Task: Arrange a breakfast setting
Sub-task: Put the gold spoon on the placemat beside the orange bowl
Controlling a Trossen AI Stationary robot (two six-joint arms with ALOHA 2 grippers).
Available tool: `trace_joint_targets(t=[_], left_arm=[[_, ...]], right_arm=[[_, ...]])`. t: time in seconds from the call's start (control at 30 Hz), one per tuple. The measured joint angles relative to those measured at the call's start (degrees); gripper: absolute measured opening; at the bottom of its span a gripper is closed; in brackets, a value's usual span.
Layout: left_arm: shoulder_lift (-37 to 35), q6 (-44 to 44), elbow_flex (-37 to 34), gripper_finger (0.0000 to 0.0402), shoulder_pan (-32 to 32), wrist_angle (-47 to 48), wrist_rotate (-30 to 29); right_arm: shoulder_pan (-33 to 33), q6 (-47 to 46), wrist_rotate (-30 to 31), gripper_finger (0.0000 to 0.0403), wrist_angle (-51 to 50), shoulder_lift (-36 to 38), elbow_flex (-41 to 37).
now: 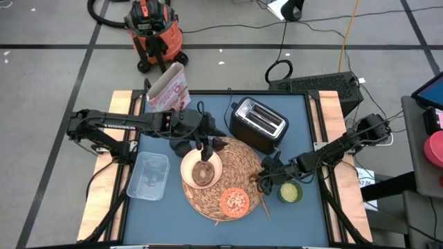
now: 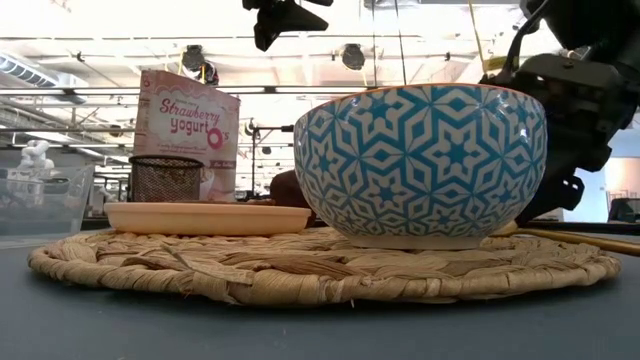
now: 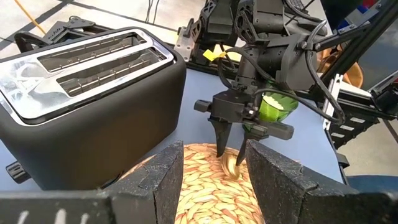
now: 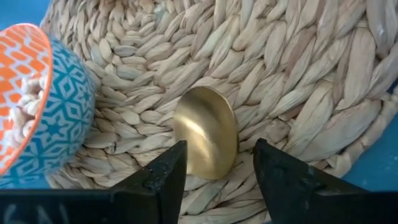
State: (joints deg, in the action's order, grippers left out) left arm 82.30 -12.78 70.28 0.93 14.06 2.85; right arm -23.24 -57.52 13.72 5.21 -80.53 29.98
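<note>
Closest to the low camera sits the small orange dish, blue and white on its outside, on the near part of the round straw mat. From above, that dish is orange inside and full of pale bits.

My right fingers are spread a little apart, one on each side of the golden bowl end of the metal spoon. They do not squeeze it; the spoon lies flat on the mat's right side, just beside the dish. Its handle sticks out over the blue desk toward the near right. A small green-yellow cup stands on the desk just right of the mat, next to my right arm.

My left fingers hang open and empty over the far left part of the mat, above the cream bowl. A small dark-red fruit rests on the mat's far edge, and a dark cup stands just left of it.

Far on the left is the pink-white cereal box. A black toaster stands behind the mat, and a clear tub lies on the left
</note>
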Motion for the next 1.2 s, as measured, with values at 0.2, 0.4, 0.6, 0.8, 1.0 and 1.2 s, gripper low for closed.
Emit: trace_joint_targets(t=[0.2,0.4,0.6,0.8,1.0,1.2], left_arm=[[0.0,0.0,0.0,0.0179,0.0,0.0,0.0],[0.0,0.0,0.0,0.0179,0.0,-0.1,0.0],[0.0,0.0,0.0,0.0179,0.0,-0.1,0.0],[0.0,0.2,0.0,0.0179,0.0,-0.1,0.0],[0.0,0.3,0.0,0.0179,0.0,-0.1,0.0],[0.0,0.3,0.0,0.0179,0.0,-0.1,0.0]], right_arm=[[0.0,2.7,-0.2,0.0174,0.1,0.0,0.0],[0.0,3.1,-0.4,0.017,0.1,0.7,0.0],[0.1,7.0,-0.4,0.0169,0.1,4.4,0.0],[2.4,13.7,-0.3,0.0169,0.2,8.3,0.0],[6.0,22.7,-0.6,0.0169,1.4,10.9,0.0],[10.7,30.5,-8.2,0.0169,4.7,11.7,1.8]])
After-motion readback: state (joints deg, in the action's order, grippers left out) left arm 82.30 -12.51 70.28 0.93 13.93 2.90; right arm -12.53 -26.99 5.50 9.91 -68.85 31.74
